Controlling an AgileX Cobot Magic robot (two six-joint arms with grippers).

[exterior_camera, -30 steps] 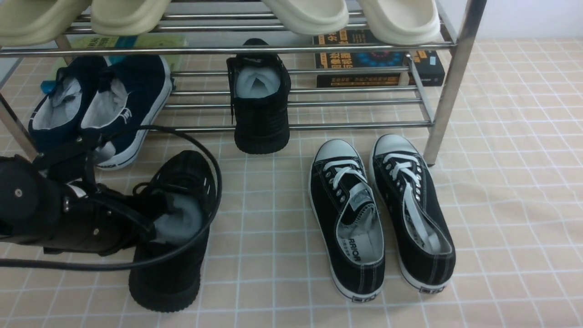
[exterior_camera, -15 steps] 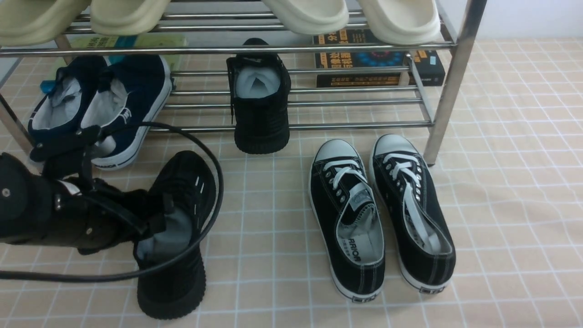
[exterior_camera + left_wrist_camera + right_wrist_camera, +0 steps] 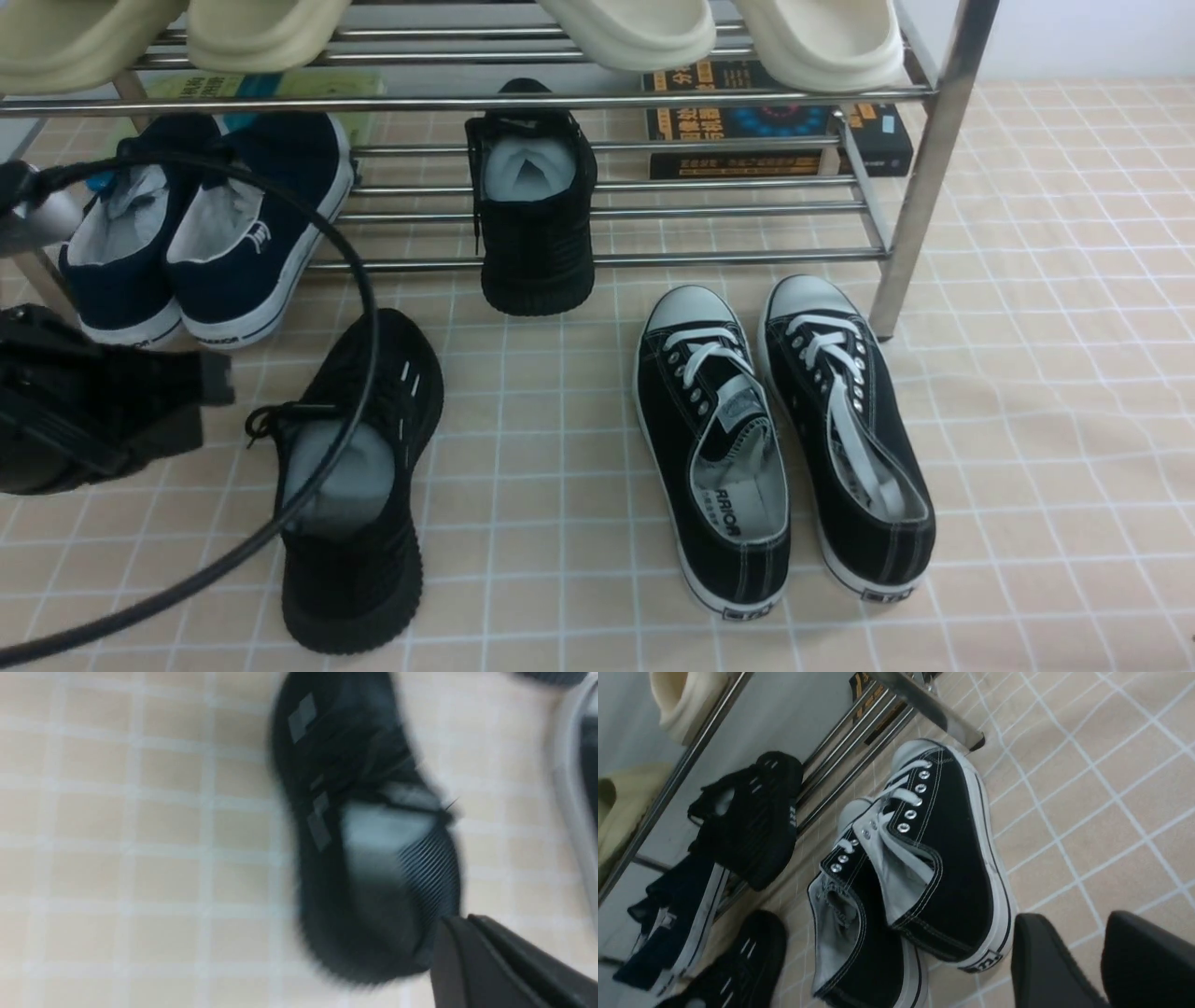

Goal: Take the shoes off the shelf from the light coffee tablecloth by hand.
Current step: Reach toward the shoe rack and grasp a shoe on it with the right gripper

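Note:
One black knit shoe (image 3: 350,485) lies flat on the light coffee tablecloth (image 3: 1027,420), toe towards the shelf, white paper in its opening. It fills the blurred left wrist view (image 3: 355,812). Its mate (image 3: 535,210) still rests on the lower bars of the chrome shelf (image 3: 653,257), heel hanging over the front bar. My left gripper (image 3: 217,378) hovers just left of the shoe on the cloth, shut and empty, its fingertips (image 3: 460,921) beside the heel. My right gripper (image 3: 1078,917) stands open over bare cloth near the canvas sneakers' heels.
Black canvas sneakers (image 3: 784,439) with white toe caps sit on the cloth right of centre. Navy sneakers (image 3: 205,233) occupy the shelf's lower left. Beige slippers (image 3: 635,33) line the upper tier. Books (image 3: 775,126) lie behind. My left arm's cable (image 3: 359,280) loops over the knit shoe.
My left gripper let go of the black knit shoe, which now lies flat on the cloth. The arm drew back to the left and its jaws closed.

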